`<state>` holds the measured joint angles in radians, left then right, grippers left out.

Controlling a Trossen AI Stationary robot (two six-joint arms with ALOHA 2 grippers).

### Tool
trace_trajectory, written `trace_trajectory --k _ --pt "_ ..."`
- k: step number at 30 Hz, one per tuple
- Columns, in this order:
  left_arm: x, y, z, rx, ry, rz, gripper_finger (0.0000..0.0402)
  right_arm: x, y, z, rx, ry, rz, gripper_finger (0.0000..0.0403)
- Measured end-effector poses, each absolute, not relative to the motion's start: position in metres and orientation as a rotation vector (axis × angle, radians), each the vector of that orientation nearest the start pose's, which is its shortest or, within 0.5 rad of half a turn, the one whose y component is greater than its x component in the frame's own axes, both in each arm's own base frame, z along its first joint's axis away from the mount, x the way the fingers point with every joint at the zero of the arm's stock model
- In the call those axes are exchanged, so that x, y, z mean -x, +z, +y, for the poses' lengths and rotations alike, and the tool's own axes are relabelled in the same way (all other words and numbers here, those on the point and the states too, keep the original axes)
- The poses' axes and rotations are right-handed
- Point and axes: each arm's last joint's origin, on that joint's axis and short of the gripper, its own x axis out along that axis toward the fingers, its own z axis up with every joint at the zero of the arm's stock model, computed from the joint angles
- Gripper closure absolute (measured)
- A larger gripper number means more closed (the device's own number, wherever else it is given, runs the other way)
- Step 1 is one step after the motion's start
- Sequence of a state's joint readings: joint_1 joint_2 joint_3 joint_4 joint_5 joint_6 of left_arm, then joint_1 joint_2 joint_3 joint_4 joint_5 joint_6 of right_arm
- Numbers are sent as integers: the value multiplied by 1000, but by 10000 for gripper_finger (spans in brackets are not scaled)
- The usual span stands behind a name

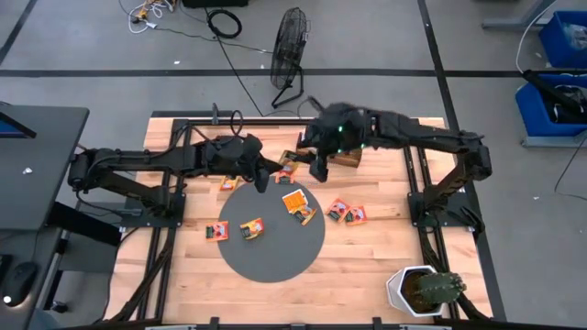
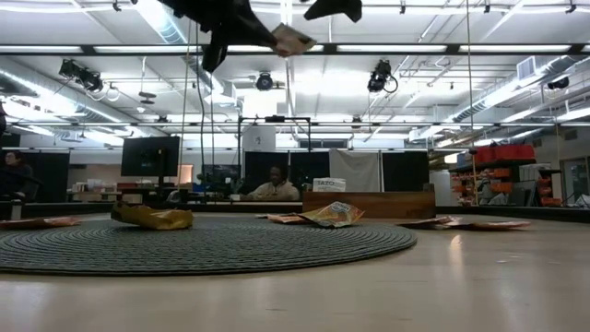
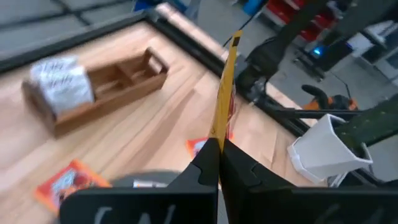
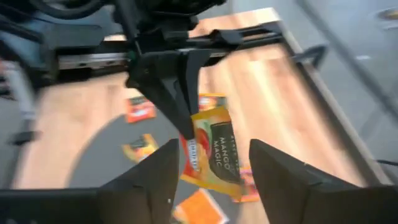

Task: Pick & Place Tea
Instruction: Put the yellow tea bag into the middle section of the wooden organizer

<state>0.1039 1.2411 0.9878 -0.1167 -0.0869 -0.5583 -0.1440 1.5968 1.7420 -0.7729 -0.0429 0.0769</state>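
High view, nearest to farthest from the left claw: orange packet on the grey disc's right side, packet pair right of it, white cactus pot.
From the left claw:
1. Flat orange packet, on the grey round disc.
2. Orange packet pair, on wood beside the disc.
3. White cactus pot, right-hand table corner.

Even, bright overhead lighting. In the high view the wooden counter [image 1: 367,266] is uniformly lit; the arms cast only soft, short shadows on the grey disc [image 1: 271,240], with no glare. In the low view the ceiling strip lights [image 2: 433,48] are the visible source (bright bands from 9 to 3 o'clock); the near counter surface is soft and out of focus, with a pale sheen. The left wrist view is motion-blurred, most at the wooden box [image 3: 106,84] toward 10 o'clock. The right wrist view is blurred at its edges, while the yellow tea packet [image 4: 217,152] stays legible.
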Motion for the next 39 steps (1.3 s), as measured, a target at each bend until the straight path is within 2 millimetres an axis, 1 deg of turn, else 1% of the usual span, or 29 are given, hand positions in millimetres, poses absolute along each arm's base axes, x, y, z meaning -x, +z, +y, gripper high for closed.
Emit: trace_trajectory --k 3,6,13,18,20,22,24,27,28,29,31,34,39 --pt "-277 321 26 492 249 262 399 -333 408 -59 -215 -25 611 187" --pt "-279 324 23 438 227 231 399 -331 408 -66 -288 18 610 187" --pt "-280 327 19 358 228 207 399 -330 407 -67 -353 70 618 208" --pt "-280 327 20 335 226 208 399 -328 404 -66 -371 66 656 226" --pt "-280 327 20 332 226 208 399 -328 403 -66 -367 57 668 240" --pt "-280 327 20 326 224 207 399 -328 403 -66 -364 58 672 263" --pt "-280 327 20 317 223 208 399 -327 403 -67 -356 59 671 298" --pt "-280 327 20 317 223 208 399 -327 403 -67 -341 66 670 369" --pt "-280 327 20 317 223 208 399 -327 403 -67 -330 71 670 385" --pt "-280 327 20 318 223 207 399 -327 403 -67 -324 73 670 392" --pt "-280 327 20 332 225 207 398 -327 403 -67 -321 69 670 392" --pt "-279 327 20 351 228 208 385 -326 401 -69 -289 33 686 399" --pt "-276 323 20 360 240 264 354 -316 395 -82 -260 -90 773 401"
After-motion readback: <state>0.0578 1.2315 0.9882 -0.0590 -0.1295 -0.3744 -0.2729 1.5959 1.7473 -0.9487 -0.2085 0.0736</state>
